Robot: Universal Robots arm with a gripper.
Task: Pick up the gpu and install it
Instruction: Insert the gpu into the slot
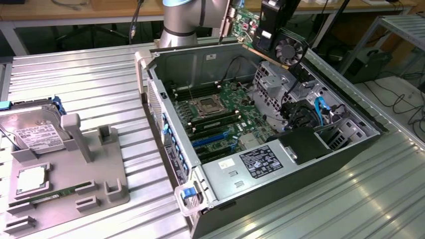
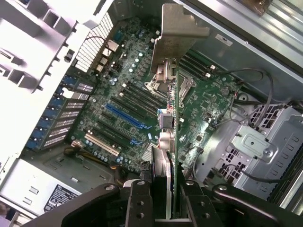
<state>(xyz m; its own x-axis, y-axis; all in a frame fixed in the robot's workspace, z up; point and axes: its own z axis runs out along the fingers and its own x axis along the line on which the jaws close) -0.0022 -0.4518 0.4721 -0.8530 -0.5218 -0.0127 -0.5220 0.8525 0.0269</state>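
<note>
Held gpu (image 2: 171,137) lengthwise out from gripper (image 2: 165,196), bracket (image 2: 177,33) farthest

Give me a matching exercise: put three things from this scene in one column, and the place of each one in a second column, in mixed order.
1. graphics card
2. hard drive
3. memory stick

a. leaning upright in the grey holder
b. standing on its long edge in the narrow slots of the grey holder
c. clamped in the hand, above the open computer case

Pairs: 1-c, 2-a, 3-b
</note>
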